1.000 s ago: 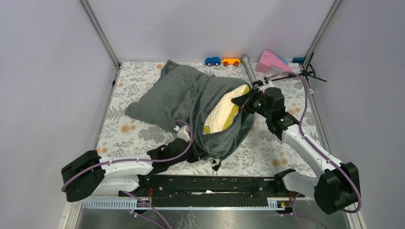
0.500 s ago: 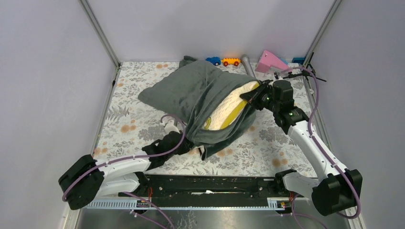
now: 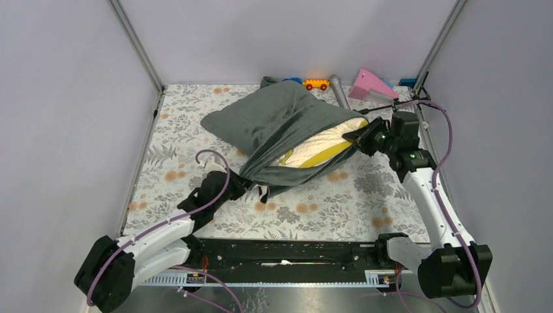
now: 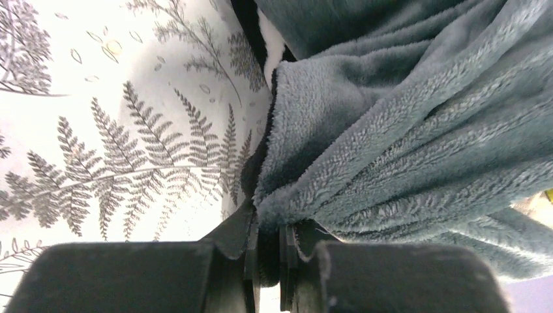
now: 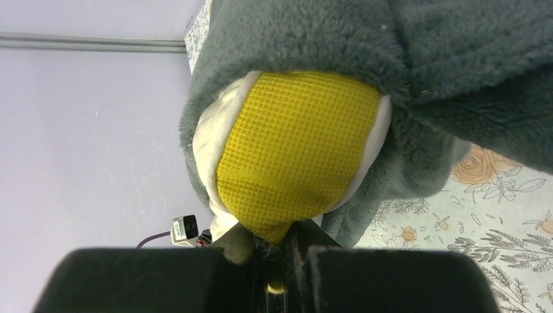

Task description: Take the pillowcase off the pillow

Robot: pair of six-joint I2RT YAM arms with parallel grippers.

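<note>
The dark grey-green plush pillowcase (image 3: 274,120) lies across the middle of the table, stretched between my two arms. The cream pillow (image 3: 323,143) with its yellow side band (image 5: 297,153) sticks out of the case's open right end. My left gripper (image 3: 242,184) is shut on the pillowcase's near edge (image 4: 306,195), low at the case's front left. My right gripper (image 3: 357,137) is shut on the pillow's yellow corner (image 5: 280,231) at the right end. A bit of black-and-white lining (image 3: 263,190) shows at the case's near edge.
Along the back edge stand an orange toy car (image 3: 315,84), a grey cylinder (image 3: 339,88), a pink wedge (image 3: 372,85) and a black stand (image 3: 417,94). Grey walls and metal frame posts enclose the floral tablecloth (image 3: 182,150).
My right gripper has pulled the pillow's corner right; my left gripper has pulled the case's edge left. The bundle has stretched and shifted toward the back, hiding the blue toy car.
</note>
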